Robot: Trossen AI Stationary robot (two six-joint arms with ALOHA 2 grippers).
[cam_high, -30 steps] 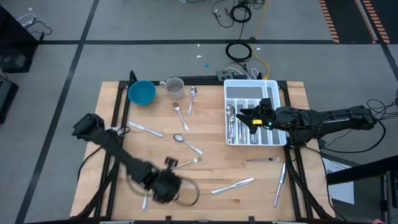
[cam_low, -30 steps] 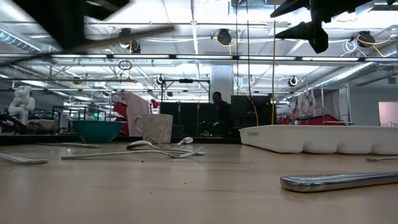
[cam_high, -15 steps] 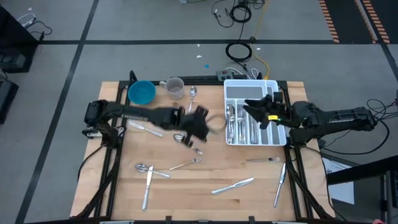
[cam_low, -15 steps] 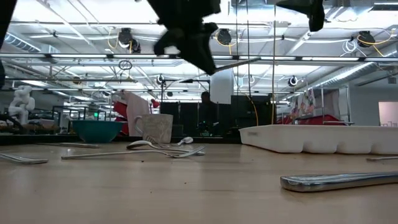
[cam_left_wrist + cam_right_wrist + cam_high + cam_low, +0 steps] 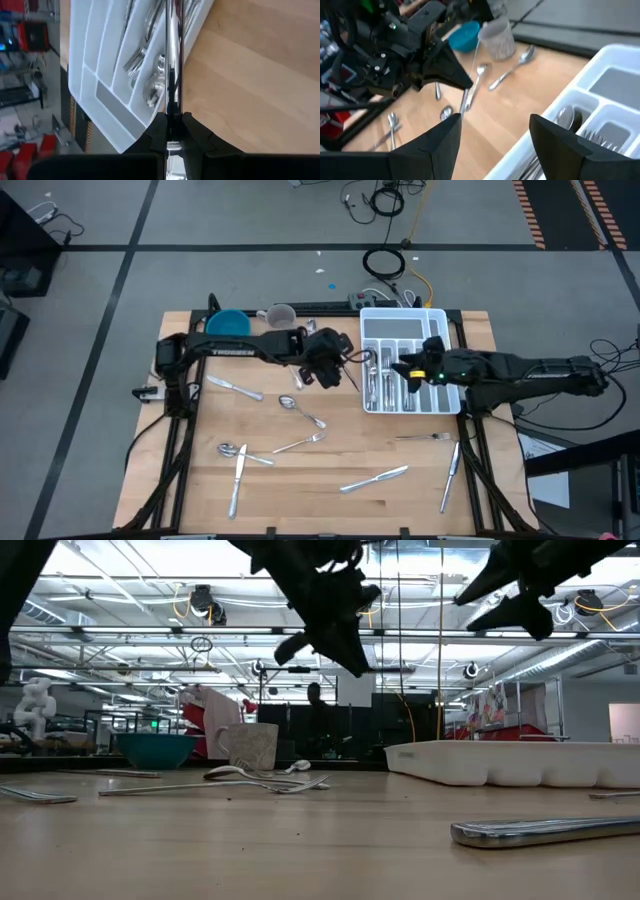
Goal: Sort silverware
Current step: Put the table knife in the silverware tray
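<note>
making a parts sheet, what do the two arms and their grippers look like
Both arms are dark, near-black jointed links. The left arm bears white lettering along its link. The right gripper has a yellow patch and a small green light behind wedge-shaped black fingers.

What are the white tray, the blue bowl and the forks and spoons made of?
The white tray looks like plastic: smooth, matte, with rounded moulded dividers. The blue bowl is glossy and evenly coloured, maybe plastic or glazed ceramic; I can't tell which. The silverware looks like polished metal, since it shines silver and mirrors the lights, like the piece the left gripper holds.
</note>
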